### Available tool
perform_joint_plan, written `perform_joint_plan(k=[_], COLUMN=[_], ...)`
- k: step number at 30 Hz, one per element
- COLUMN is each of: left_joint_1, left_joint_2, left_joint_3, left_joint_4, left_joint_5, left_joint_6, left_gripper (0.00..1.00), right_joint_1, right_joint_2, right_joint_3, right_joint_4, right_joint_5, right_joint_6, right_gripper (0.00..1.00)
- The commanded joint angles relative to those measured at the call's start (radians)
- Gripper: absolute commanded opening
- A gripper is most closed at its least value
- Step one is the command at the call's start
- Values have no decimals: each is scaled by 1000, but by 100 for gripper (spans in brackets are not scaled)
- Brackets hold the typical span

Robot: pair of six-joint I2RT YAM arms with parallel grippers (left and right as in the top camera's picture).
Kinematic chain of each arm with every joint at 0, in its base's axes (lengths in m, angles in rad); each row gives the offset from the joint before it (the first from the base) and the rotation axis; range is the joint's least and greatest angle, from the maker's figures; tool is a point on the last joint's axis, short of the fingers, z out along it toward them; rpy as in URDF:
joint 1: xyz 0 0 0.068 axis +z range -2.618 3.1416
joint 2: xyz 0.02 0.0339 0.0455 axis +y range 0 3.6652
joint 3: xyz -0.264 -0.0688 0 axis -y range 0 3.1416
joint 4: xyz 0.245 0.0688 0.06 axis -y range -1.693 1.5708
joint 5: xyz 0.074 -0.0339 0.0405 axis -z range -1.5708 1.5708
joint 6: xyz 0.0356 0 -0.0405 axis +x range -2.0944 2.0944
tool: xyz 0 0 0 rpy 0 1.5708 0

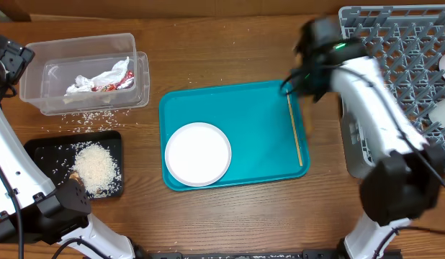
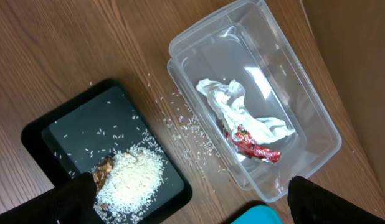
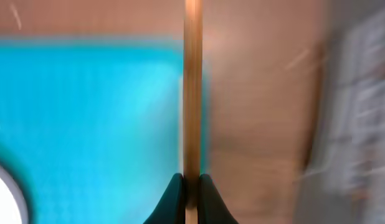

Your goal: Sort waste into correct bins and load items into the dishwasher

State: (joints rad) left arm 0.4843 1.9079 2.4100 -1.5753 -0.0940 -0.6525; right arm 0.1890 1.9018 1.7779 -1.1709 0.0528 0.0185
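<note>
My right gripper (image 3: 191, 182) is shut on one end of a thin wooden chopstick (image 3: 192, 93). In the overhead view the gripper (image 1: 297, 80) holds the chopstick (image 1: 294, 129) along the right rim of the teal tray (image 1: 258, 115). A white round plate (image 1: 197, 153) lies on that tray. The grey dish rack (image 1: 395, 50) stands at the right. My left gripper (image 2: 192, 191) is open and empty, high up beside the left end of the clear tub. The black tray (image 2: 86, 130) holds rice (image 2: 133, 177) and a brown scrap (image 2: 104, 168). The clear tub (image 2: 304, 93) holds the white napkin (image 2: 233, 102) and red wrapper (image 2: 258, 148).
Loose rice grains (image 1: 93, 119) lie on the wooden table between the tub (image 1: 42, 79) and the black tray (image 1: 42, 147). White pieces (image 1: 444, 108) show at the dish rack's right edge, cut off by the frame. The right arm (image 1: 381, 108) spans the rack's left side.
</note>
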Motion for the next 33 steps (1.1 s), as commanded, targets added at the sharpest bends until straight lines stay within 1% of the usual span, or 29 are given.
perform_joint_plan(k=[1,5,9,13,20,21,22,25,26,27,29,31,33], left_joint_1=[-7,-7,-7,-7,-7,-7,-7,-7,-7,-7,-7,-7,-7], left_joint_2=[2,2,2,2,2,2,2,2,2,2,2,2,2], left_joint_3=[2,2,2,2,2,2,2,2,2,2,2,2,2], left_joint_4=[2,2,2,2,2,2,2,2,2,2,2,2,2], left_joint_5=[-10,-10,-10,-10,-10,-10,-10,-10,-10,-10,-10,-10,-10], left_joint_6=[-6,-6,-6,-6,-6,-6,-6,-6,-6,-6,-6,-6,-6], left_gripper=[100,100,100,100,100,100,100,100,100,100,100,100,100], right_joint_1=[-108,-227,-312,-346,-353,-353,-353,-353,-353,-353,-353,-353,-353], right_joint_2=[-52,-45,-40,-38,-37,-37,-37,-37,-37,-37,-37,-38,-45], right_joint_3=[82,78,55,-10,-147,-163,-170,-169,-165,-165,-159,-143,-105], right_joint_4=[26,117,189,270,430,445,448,451,452,451,431,402,358], right_joint_5=[66,64,-16,-29,-20,-18,-19,-26,-30,-30,-29,-29,-31], right_joint_6=[-151,-195,-299,-389,-412,-412,-408,-355,-295,-275,-251,-229,-160], right_gripper=[4,4,4,4,5,10,20,23,28,30,38,41,41])
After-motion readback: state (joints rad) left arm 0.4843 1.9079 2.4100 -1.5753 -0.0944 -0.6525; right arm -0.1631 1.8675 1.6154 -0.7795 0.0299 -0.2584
